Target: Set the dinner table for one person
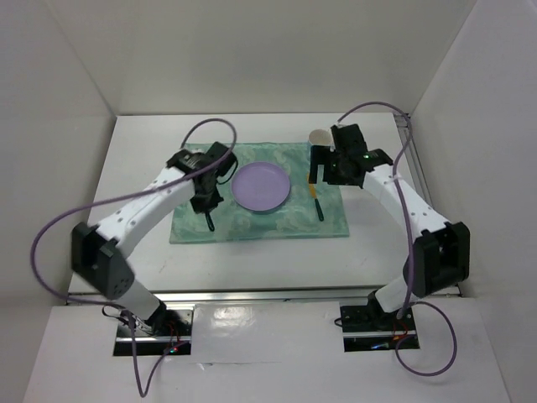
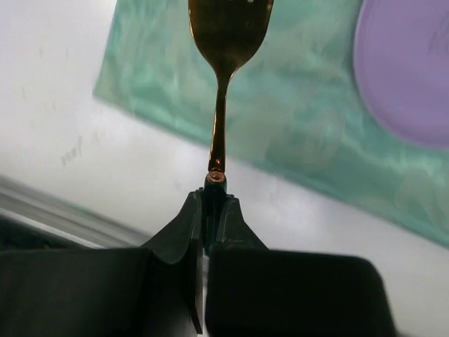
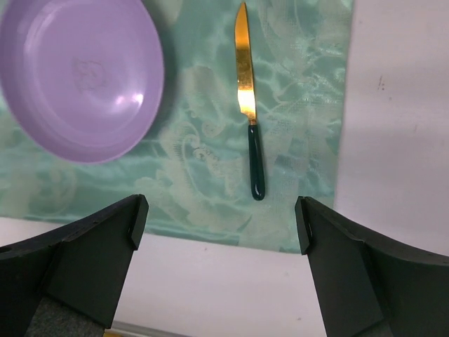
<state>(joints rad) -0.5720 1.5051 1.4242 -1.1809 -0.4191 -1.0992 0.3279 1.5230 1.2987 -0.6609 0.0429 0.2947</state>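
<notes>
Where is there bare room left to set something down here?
Free: the table left of the mat and beyond it; the mat's near strip below the plate. Crowded: left of the plate, where the left gripper holds the fork; right of the plate, with knife, cup and right gripper.

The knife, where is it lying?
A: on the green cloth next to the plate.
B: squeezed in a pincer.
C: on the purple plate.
A: the knife lies flat on the green cloth, apart from the purple plate, and the open right pincer holds nothing.
</notes>
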